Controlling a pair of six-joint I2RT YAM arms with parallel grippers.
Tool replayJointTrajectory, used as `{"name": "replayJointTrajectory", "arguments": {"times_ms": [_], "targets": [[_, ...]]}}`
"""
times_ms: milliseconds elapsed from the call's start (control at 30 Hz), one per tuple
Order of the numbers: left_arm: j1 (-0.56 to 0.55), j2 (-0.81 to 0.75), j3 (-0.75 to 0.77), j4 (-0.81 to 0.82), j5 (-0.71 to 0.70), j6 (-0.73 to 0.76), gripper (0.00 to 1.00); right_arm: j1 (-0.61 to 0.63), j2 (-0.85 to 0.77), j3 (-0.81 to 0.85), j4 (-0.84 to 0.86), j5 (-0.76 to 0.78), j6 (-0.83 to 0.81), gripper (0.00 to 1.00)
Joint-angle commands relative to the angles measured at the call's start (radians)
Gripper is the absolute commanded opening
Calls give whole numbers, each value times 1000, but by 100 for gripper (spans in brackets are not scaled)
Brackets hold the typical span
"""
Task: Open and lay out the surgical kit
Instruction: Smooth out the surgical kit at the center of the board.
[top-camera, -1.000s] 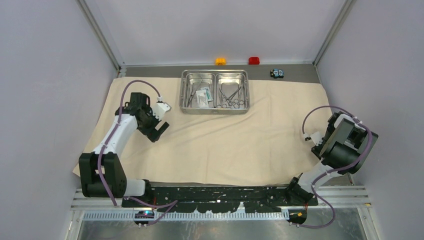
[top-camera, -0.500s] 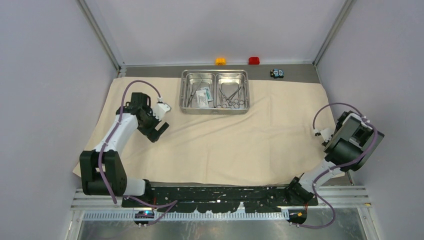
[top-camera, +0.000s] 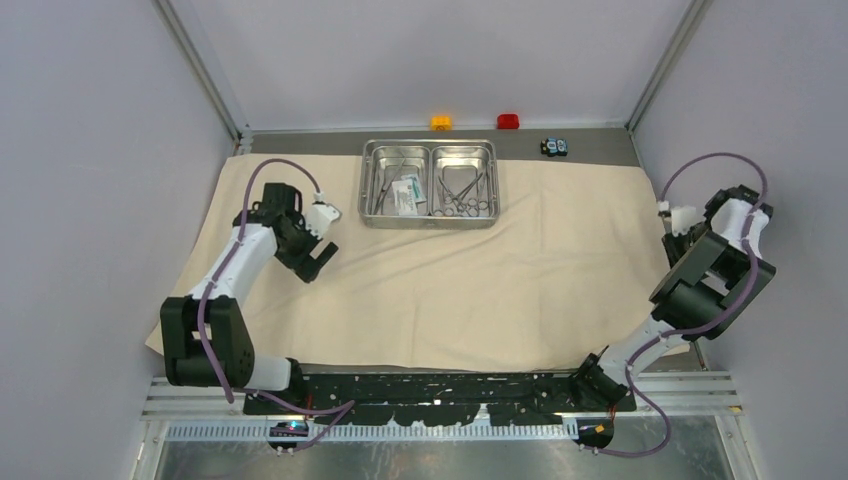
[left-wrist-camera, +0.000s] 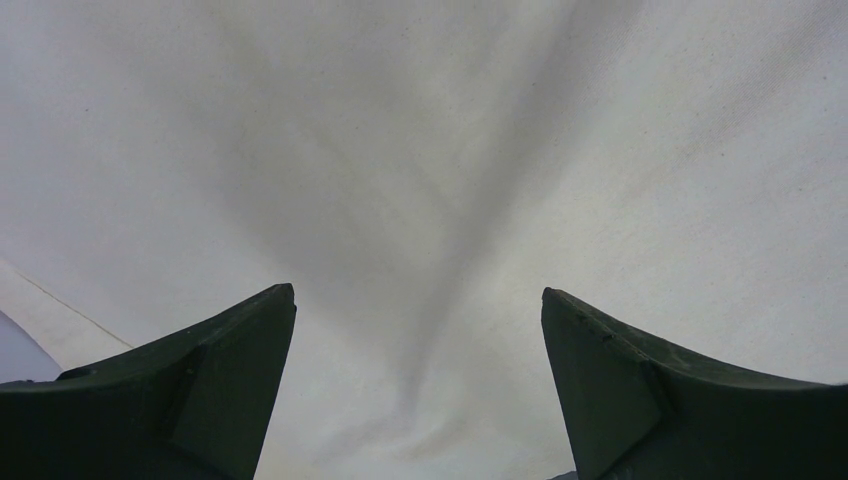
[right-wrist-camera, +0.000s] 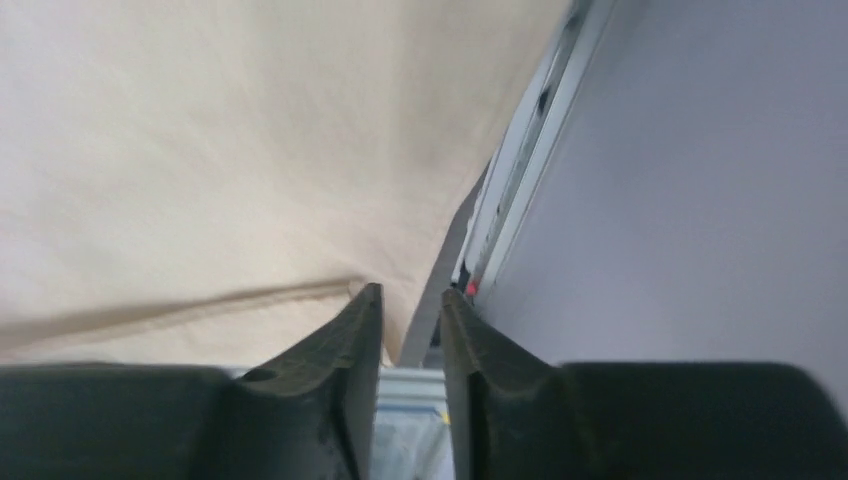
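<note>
Beige cloth (top-camera: 480, 290) | hovering with left claw (left-wrist-camera: 418, 292) gaping, empty | right claw (right-wrist-camera: 408, 290) barely ajar, empty | risking snagging cloth edge, dragging tray (top-camera: 430, 224)

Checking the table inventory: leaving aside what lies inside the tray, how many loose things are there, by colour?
Beige cloth: 1
Steel tray: 1
Orange block: 1
Red block: 1
Black-and-blue gadget: 1
Total: 5

One big cloth (top-camera: 450, 290), one shiny tray (top-camera: 366, 185) with two parts, one orange block (top-camera: 441, 122), one red block (top-camera: 508, 121), one tiny gadget (top-camera: 554, 147).
</note>
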Motion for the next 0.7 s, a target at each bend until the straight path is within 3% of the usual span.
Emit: {"name": "replayJointTrajectory", "arguments": {"times_ms": [0, 167, 367, 567, 667], "targets": [[-5, 4, 62, 32, 4, -53, 96, 20, -42, 189, -59, -336, 259, 38], [-5, -2, 83, 25, 27, -74, 96, 152, 40, 285, 73, -349, 493, 68], [-5, -16, 79, 24, 46, -93, 96, 340, 248, 440, 273, -220, 720, 72], [-6, -32, 75, 25, 58, -110, 96, 429, 517, 754, 231, -219, 828, 73], [-7, -33, 75, 32, 62, -121, 96, 463, 579, 812, 228, -210, 847, 73]]}}
